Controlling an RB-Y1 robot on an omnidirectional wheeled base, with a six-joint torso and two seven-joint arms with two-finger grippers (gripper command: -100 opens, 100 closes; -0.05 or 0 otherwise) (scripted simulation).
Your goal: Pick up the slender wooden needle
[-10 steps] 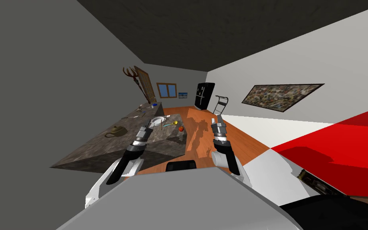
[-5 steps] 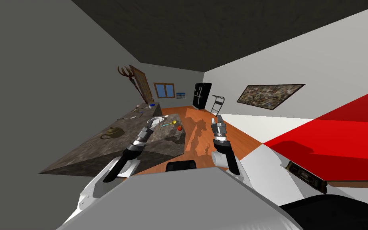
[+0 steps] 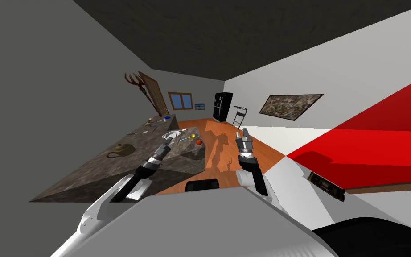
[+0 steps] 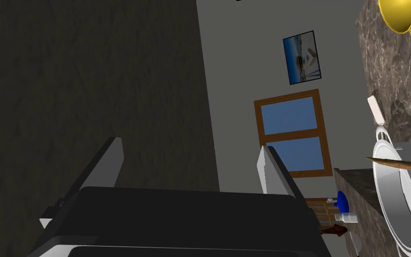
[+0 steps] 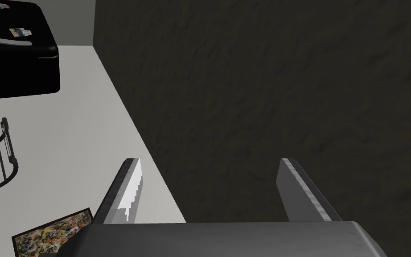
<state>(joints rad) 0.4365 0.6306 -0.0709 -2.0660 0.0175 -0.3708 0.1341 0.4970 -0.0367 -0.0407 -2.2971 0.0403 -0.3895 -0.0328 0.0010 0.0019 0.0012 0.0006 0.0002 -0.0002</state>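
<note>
A slender brown needle [image 4: 398,162] stands upright at the rim of a white pot [image 4: 385,196] on the dark stone counter [image 3: 111,167]. My left gripper [image 4: 189,145] is open and empty, and the needle is off to the side of its fingers, apart from them. In the head view the left gripper [image 3: 169,140] hovers over the counter just short of the pot [image 3: 172,134]. My right gripper [image 3: 244,132] is open and empty, raised over the wooden floor to the right of the counter, with nothing between its fingers [image 5: 129,187].
On the counter are a yellow scoop with a blue handle [image 4: 400,18], a red apple [image 3: 198,142], a brown teapot [image 3: 120,150] and small items at the far end. A black fridge [image 3: 223,106] and a step stool [image 3: 240,116] stand beyond.
The whole head view has swung, so I have turned slightly. My left arm has stayed over the counter near the pot. The right arm has barely moved.
</note>
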